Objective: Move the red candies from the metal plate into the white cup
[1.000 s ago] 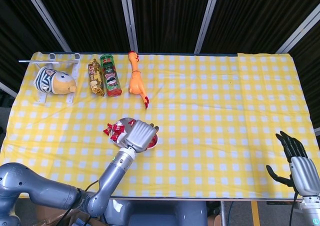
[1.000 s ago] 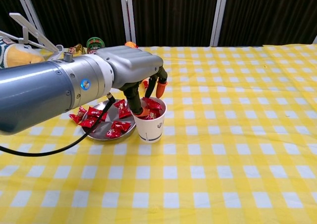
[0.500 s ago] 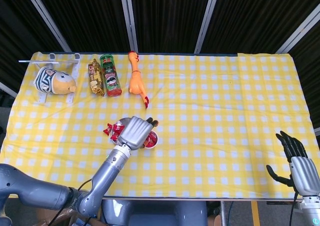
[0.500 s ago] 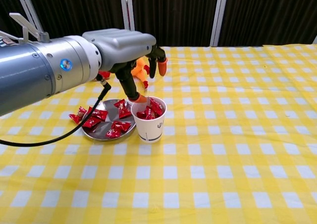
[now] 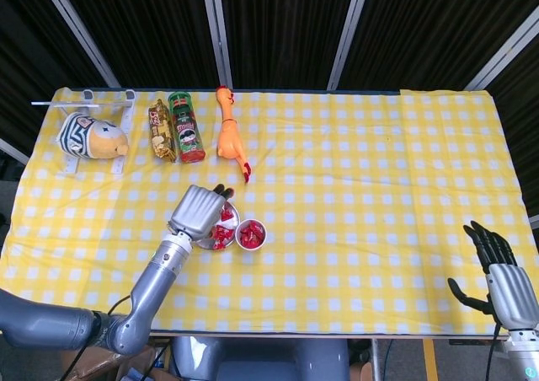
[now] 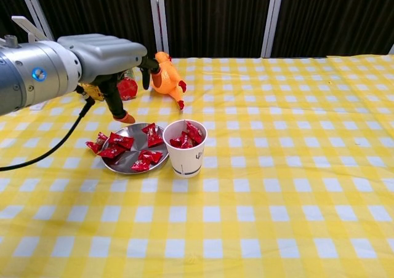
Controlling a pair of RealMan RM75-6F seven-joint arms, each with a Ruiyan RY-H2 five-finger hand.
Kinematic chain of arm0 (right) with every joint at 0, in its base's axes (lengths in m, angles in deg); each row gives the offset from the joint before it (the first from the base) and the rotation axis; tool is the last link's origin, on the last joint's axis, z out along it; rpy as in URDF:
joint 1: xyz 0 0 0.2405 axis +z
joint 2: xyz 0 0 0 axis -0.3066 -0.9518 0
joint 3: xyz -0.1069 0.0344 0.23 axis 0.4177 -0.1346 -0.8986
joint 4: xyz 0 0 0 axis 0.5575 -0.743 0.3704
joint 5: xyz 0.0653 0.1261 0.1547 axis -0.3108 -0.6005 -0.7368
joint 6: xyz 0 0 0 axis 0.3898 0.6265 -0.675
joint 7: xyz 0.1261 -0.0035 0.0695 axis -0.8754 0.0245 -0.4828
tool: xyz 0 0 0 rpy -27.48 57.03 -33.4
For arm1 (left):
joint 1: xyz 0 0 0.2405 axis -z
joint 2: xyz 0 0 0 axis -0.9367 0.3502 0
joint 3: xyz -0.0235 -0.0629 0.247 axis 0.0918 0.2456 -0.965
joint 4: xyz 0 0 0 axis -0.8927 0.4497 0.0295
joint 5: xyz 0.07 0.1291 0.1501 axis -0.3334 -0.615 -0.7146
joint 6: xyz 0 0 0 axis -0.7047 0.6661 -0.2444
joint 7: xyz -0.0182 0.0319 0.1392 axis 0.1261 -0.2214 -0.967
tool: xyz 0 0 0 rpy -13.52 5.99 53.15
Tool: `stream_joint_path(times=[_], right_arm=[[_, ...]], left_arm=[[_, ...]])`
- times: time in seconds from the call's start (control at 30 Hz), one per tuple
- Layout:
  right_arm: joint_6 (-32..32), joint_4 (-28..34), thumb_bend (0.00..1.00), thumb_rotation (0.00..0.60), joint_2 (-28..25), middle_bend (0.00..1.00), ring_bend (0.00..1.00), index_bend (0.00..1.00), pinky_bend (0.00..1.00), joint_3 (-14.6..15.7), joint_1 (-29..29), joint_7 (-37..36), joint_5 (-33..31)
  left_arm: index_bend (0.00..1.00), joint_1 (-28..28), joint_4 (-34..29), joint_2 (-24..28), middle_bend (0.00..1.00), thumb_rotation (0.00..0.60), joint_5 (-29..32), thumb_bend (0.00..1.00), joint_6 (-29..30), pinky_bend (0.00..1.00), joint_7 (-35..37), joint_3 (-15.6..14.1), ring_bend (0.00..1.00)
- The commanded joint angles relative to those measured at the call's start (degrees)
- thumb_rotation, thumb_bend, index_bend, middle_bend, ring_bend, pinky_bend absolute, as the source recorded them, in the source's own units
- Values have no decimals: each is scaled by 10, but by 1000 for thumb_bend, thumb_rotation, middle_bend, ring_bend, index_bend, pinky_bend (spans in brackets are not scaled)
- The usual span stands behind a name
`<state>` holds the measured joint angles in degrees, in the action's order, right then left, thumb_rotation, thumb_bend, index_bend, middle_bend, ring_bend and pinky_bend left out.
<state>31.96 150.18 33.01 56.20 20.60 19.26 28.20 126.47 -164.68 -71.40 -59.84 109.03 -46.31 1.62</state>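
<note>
**A:** Red candies: where are they?

**B:** Several lie on the metal plate, one at its left rim; more fill the white cup touching the plate's right edge on your yellow-checked desk.

**A:** And my hands?

**B:** Your left hand hovers above the plate's back-left, fingers apart and pointing down, holding nothing. Your right hand sits well apart at the desk's near right corner, fingers spread, empty.
</note>
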Motion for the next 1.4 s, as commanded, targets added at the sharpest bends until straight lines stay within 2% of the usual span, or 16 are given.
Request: stream_joint_path(times=[0.03,0.5,1.03,1.4], right_arm=[[1,0,386,600,0,0,0,0,0,0,0,0,0],[-1,-1,386,600,-2,0,0,0,0,-1,1,-7,0],[1,0,386,600,-2,0,0,0,0,0,0,-5,2],[0,0,385,600,-2,0,0,0,0,1,0,-6,2]], left_arm=[[271,5,22,-14,291,600,28,220,-10,948,-21,-10,872],[316,11,77,-69,344,600,63,220,-25,948,-47,-31,872],[332,6,110,-105,358,600,69,220,-30,948,-43,-35,872],[340,6,146,-129,374,600,64,222,-34,948,-40,-26,873]])
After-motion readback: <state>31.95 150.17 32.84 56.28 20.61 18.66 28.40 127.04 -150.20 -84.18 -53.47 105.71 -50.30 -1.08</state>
